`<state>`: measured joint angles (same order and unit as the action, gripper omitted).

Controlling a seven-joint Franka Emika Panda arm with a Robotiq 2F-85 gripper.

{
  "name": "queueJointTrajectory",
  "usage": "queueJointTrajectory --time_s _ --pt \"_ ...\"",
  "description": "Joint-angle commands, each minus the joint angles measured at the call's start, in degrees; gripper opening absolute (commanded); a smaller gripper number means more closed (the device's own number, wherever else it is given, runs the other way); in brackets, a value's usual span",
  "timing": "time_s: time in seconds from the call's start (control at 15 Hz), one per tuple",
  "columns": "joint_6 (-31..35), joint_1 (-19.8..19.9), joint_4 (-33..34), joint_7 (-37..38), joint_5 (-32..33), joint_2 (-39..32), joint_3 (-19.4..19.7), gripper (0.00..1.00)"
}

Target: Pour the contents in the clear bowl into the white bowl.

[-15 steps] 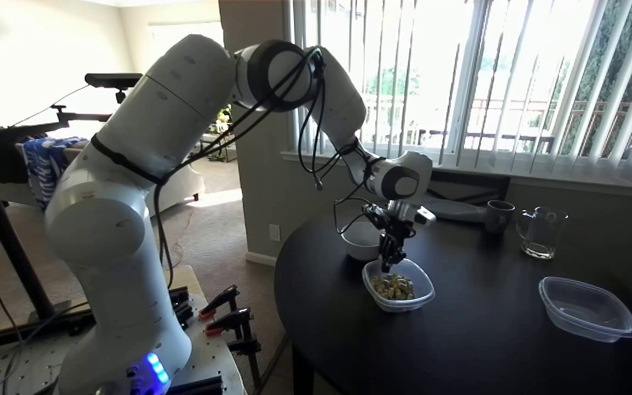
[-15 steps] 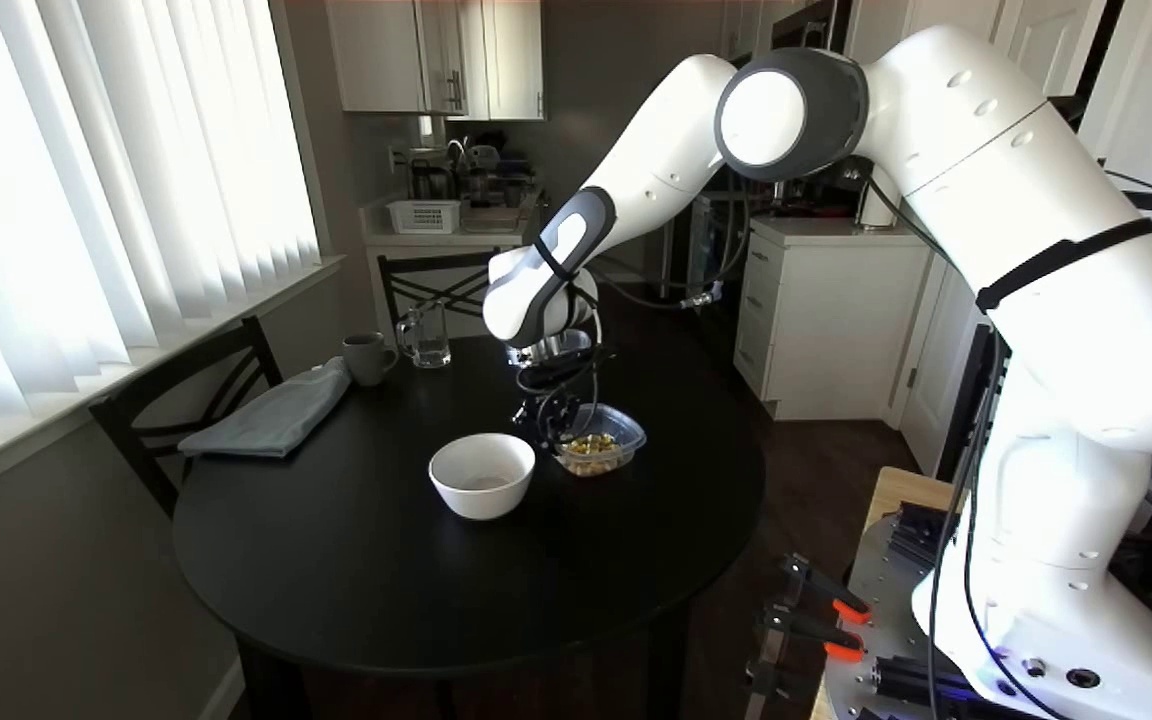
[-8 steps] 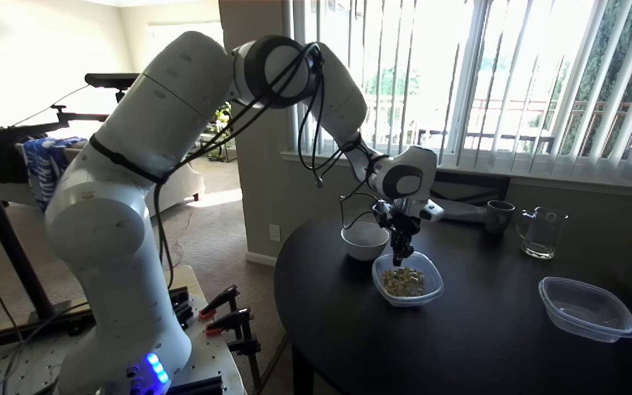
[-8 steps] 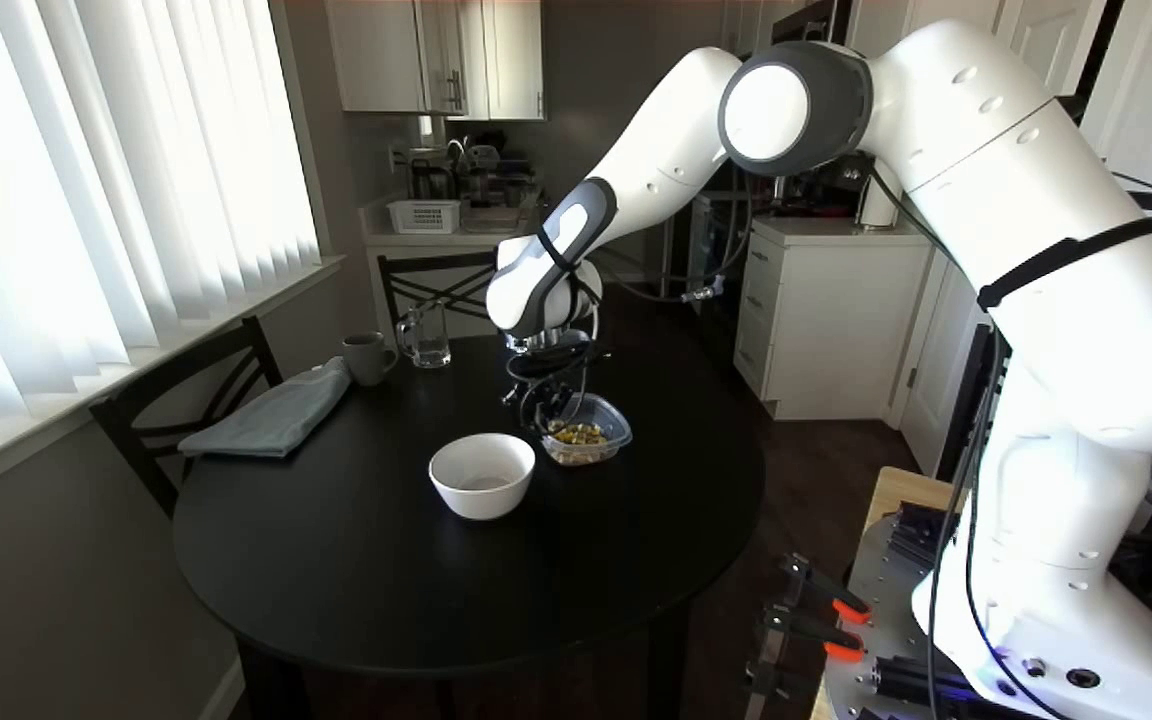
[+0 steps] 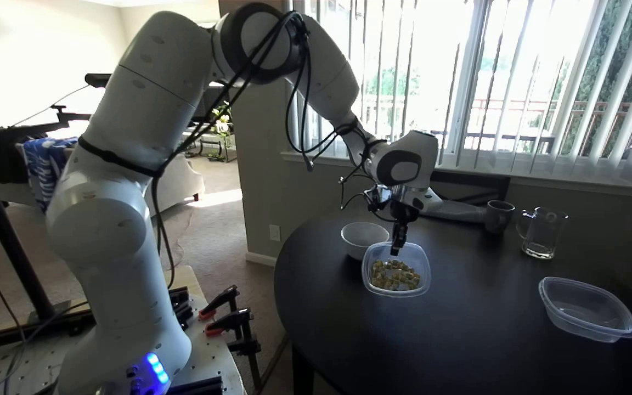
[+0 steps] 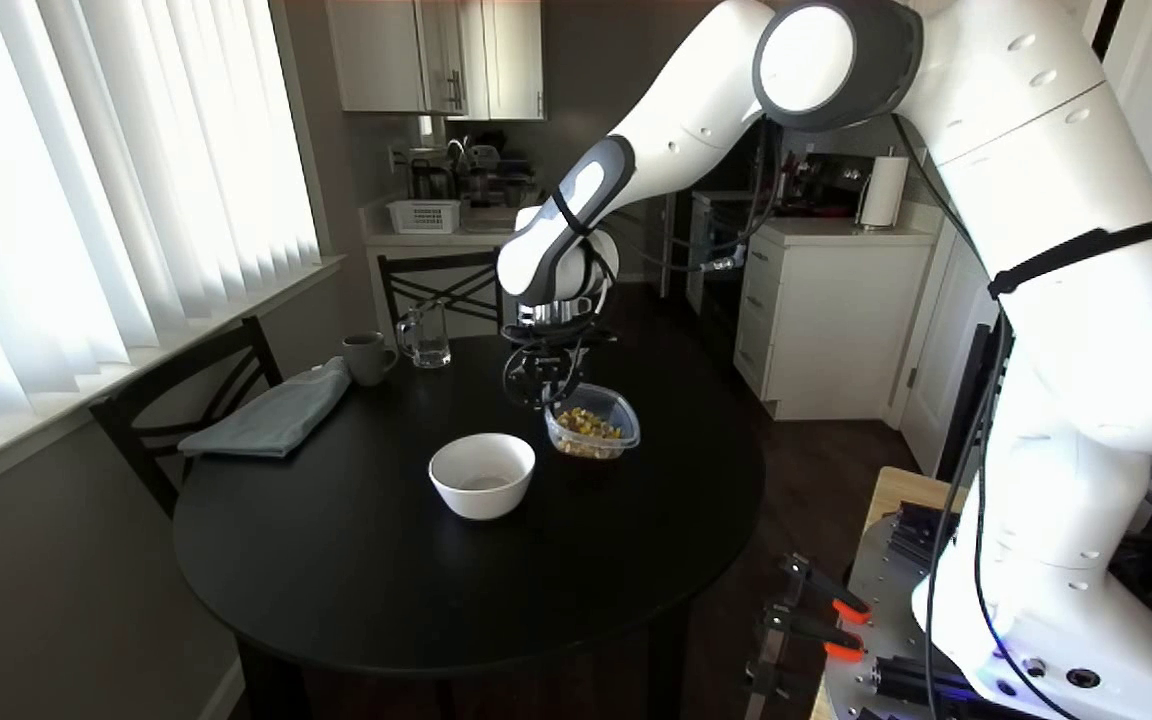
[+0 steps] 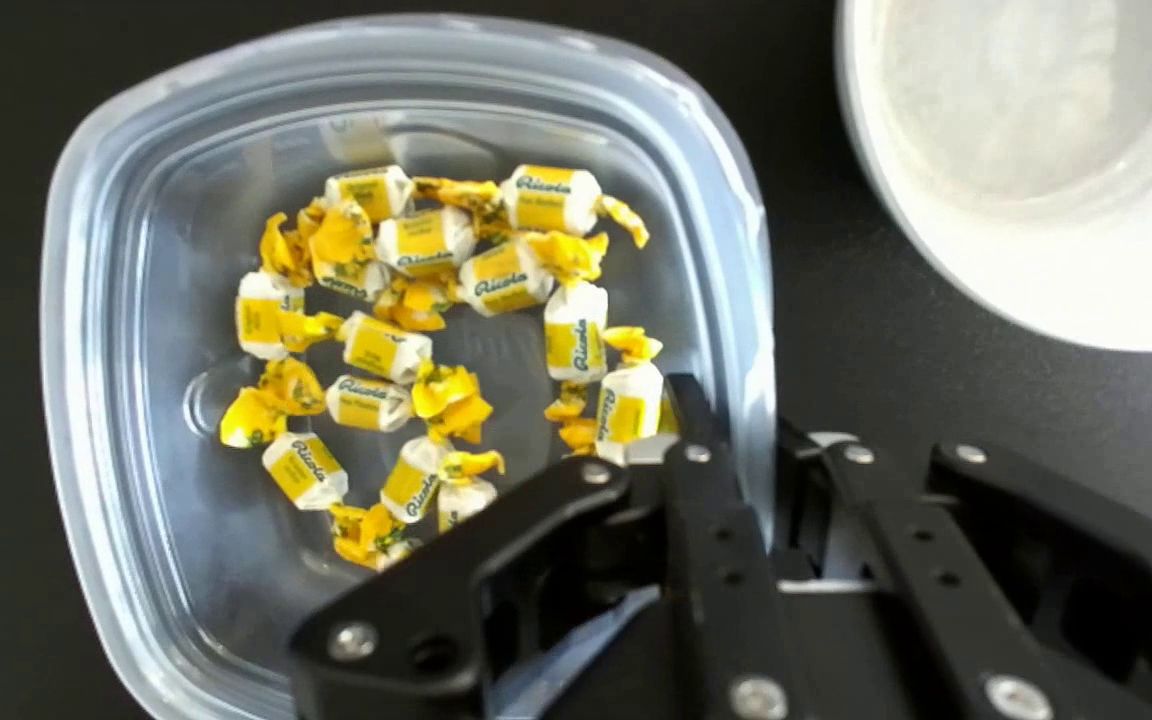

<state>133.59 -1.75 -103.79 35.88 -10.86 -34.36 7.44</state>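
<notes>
The clear bowl (image 5: 424, 277), a rounded-square transparent container, holds several yellow-and-white wrapped candies (image 7: 426, 250), the contents. My gripper (image 7: 739, 410) is shut on its rim, one finger inside and one outside. The bowl (image 6: 630, 420) appears held above the table and slightly tilted. In the wrist view its wall (image 7: 86, 330) fills the left, and its lower part is cut off. The white bowl (image 6: 481, 490) stands upright beside it on the table, with no candies visible inside. It shows at the upper right of the wrist view (image 7: 1066, 300) and partly behind the clear bowl in an exterior view (image 5: 355, 237).
A larger clear tub (image 5: 587, 312) stands on the dark round table (image 6: 356, 560). A glass mug (image 5: 541, 233), a grey mug (image 6: 366, 358) and a folded cloth (image 6: 271, 412) stand or lie toward the window side. Chairs (image 6: 206, 375) stand at the table's edge.
The gripper and the clear bowl have moved together and risen. The bowl tilts more, its inside facing an exterior camera more, and the candies look more spread out. The white bowl has not moved.
</notes>
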Motion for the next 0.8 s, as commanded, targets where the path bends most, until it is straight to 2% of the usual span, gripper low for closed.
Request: queueJointTrajectory --time_s 0.0,0.2,0.4,0.53,0.73 --pt "-0.47 -0.87 -6.29 4.07 0.88 6.79 1.53 0.04" --pt "-1.99 0.97 -7.13 0.75 -2.19 9.04 -1.05 0.04" --pt "-2.97 2.92 -6.77 -1.26 -10.54 10.31 -4.91 0.04" --pt "-1.3 3.47 -7.34 -3.08 -16.03 11.29 -6.92 0.04" --pt "0.45 3.6 -7.95 -5.76 -22.46 12.45 -8.65 0.04"
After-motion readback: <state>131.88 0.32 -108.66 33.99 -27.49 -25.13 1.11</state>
